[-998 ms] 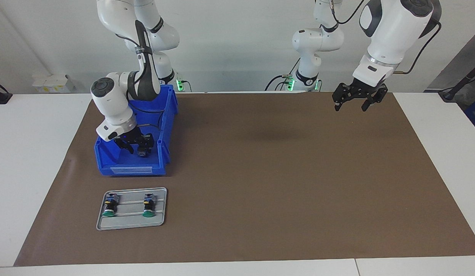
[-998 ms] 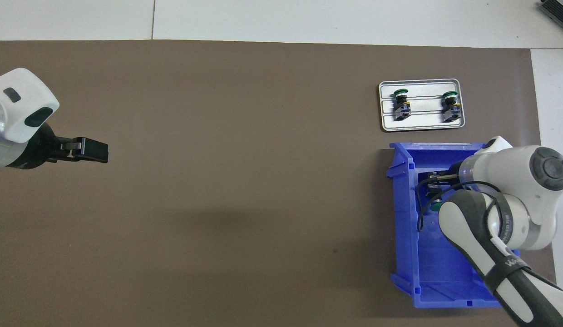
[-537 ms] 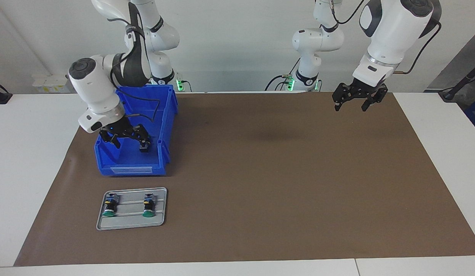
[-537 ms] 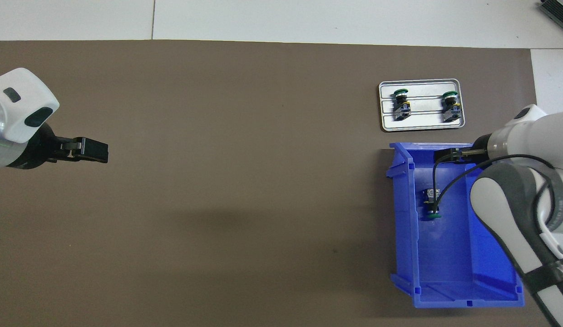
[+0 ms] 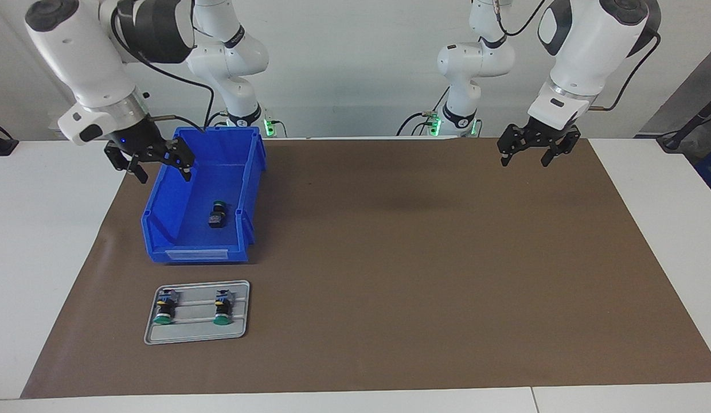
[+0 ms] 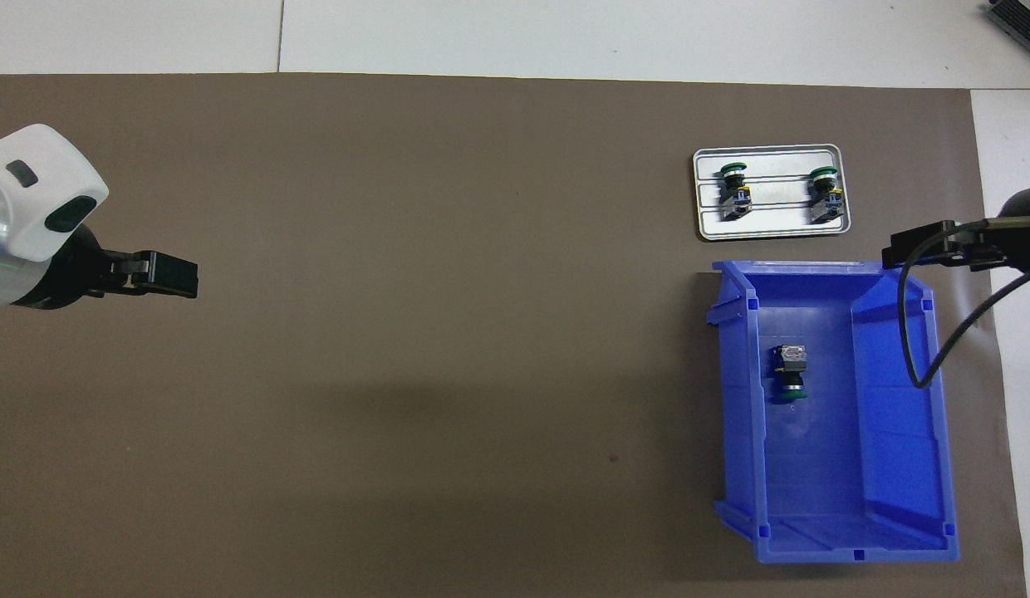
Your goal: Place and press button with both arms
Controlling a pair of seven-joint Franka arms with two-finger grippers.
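One button (image 5: 217,214) (image 6: 791,374) lies on its side on the floor of the blue bin (image 5: 195,253) (image 6: 855,541), with nothing touching it. Two more buttons (image 5: 164,308) (image 5: 222,308) (image 6: 736,188) (image 6: 824,191) lie on the grey tray (image 5: 196,333) (image 6: 768,233). My right gripper (image 5: 162,171) (image 6: 905,249) hangs open and empty, high over the bin's rim at the right arm's end. My left gripper (image 5: 524,160) (image 6: 179,278) waits open and empty over the brown mat at the left arm's end.
A brown mat (image 5: 424,275) covers most of the white table. The tray sits on it just farther from the robots than the bin. A black cable (image 6: 930,349) droops from the right arm over the bin.
The right gripper let go of the button, rose out of the bin and swung up toward the right arm's end. The button stayed on the bin floor. The left arm held still.
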